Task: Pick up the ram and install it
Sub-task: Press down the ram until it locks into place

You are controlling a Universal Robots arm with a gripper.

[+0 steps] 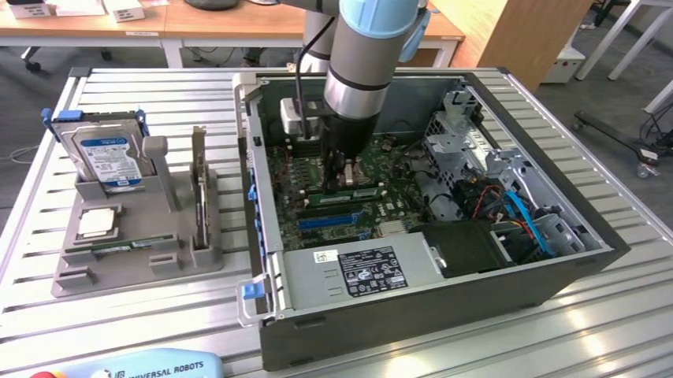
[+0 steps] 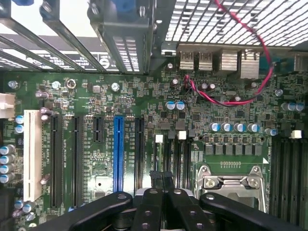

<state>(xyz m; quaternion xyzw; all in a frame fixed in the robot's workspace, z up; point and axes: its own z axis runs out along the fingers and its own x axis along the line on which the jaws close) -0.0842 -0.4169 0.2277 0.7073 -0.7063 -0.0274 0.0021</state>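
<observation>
Green motherboard (image 2: 144, 101) lies directly beneath the tool (image 2: 161, 179), whose jaws we see pressed together low inside the open computer case (image 1: 589, 260). We judge the install step in hand: the ram (image 1: 355, 191) appears seated in a slot just beside the tool's tip. Slatted metal table (image 1: 137, 323) carries case and grey parts holder (image 1: 126, 252); wooden desks (image 1: 210, 27) stand behind.

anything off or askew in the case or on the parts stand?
Nothing stands out. The gripper is shut, down inside the open computer case over the motherboard. The hard drive sits upright in the grey parts stand on the exterior view's left.
</observation>
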